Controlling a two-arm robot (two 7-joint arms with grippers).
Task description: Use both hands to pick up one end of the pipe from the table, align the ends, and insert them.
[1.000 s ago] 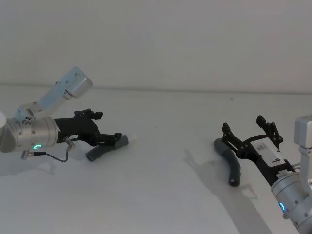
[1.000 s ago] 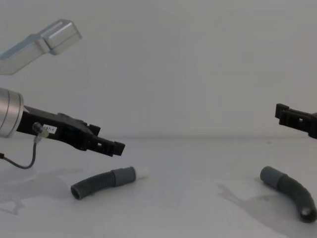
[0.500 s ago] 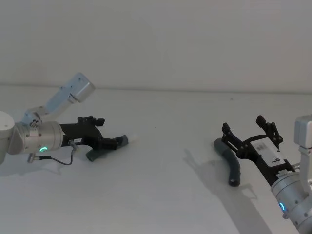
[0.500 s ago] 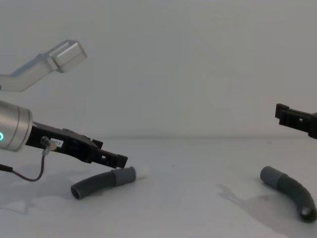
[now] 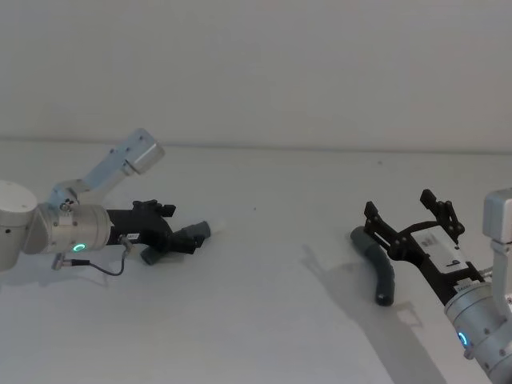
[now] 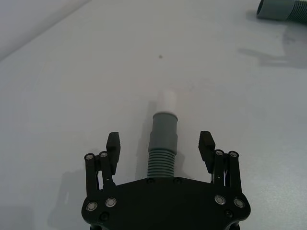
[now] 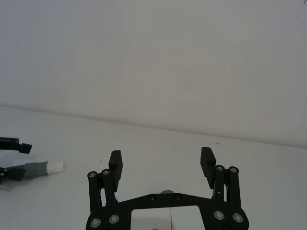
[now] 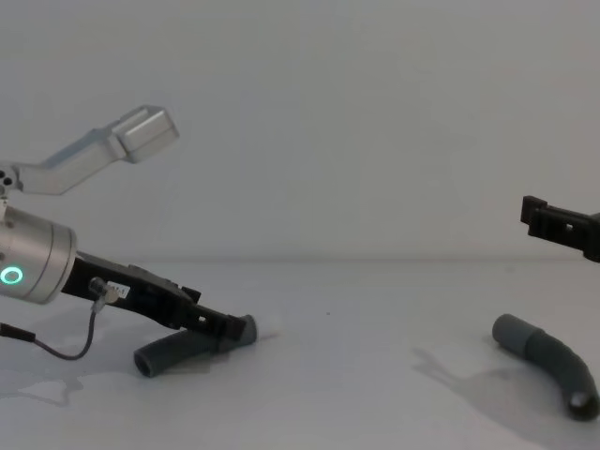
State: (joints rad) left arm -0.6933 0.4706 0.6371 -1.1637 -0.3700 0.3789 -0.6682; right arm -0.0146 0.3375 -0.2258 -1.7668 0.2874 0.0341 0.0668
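The left gripper, spread wide, straddles the white-tipped hose, seemingly not touching it. The right gripper hangs open above the plain hose.

In the left wrist view, most of the left hose is tucked under the left gripper. Just its white tip, cuff and a bit of the ribbed part poke out. The right hose is cut off by the edge there. In the right wrist view it is almost all hidden under the right gripper. The chest view's edge cuts off most of that gripper.
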